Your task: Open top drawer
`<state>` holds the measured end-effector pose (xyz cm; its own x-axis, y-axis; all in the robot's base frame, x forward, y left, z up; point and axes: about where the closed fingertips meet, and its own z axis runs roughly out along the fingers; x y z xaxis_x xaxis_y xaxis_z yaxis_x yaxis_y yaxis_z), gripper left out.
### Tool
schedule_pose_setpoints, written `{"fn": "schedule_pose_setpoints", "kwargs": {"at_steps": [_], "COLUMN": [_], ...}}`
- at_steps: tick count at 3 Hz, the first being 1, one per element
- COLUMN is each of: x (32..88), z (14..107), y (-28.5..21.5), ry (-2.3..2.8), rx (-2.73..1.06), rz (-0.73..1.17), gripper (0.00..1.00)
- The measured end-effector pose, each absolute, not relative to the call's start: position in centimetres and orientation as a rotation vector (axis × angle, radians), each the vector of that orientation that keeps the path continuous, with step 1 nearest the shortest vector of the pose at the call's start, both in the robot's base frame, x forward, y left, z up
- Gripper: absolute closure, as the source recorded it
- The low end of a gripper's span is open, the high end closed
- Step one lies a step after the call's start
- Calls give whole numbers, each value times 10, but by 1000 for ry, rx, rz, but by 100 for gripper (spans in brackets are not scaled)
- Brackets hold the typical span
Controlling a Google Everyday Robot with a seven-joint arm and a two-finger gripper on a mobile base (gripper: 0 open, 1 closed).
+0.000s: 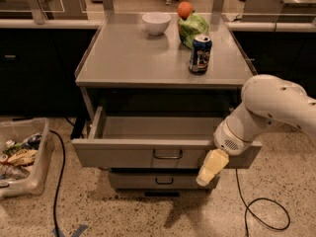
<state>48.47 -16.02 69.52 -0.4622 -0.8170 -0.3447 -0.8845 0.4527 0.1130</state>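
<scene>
The top drawer (128,154) of the grey metal cabinet stands pulled out, its shallow grey tray showing empty, with a small dark loop handle (167,155) at the centre of its front. A narrower lower drawer (148,180) sits shut beneath it. My gripper (211,168) hangs from the white arm (269,107) in front of the right part of the drawer front, right of the handle and apart from it. Its yellowish fingers point down and left.
On the cabinet top (128,58) stand a white bowl (156,22), a green bag (194,27) with an orange (184,9) behind it, and a blue can (200,54). A bin of rubbish (19,154) sits on the floor at left. Cables (261,214) lie on the floor.
</scene>
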Motion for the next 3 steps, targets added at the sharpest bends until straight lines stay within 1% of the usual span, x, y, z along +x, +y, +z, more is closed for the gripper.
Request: {"fn": "schedule_pose_setpoints", "kwargs": {"at_steps": [3], "x": [472], "z": [672], "y": [-141], "ry": [2477], "rx": [-1550], "rz": [489], "gripper": [0]}}
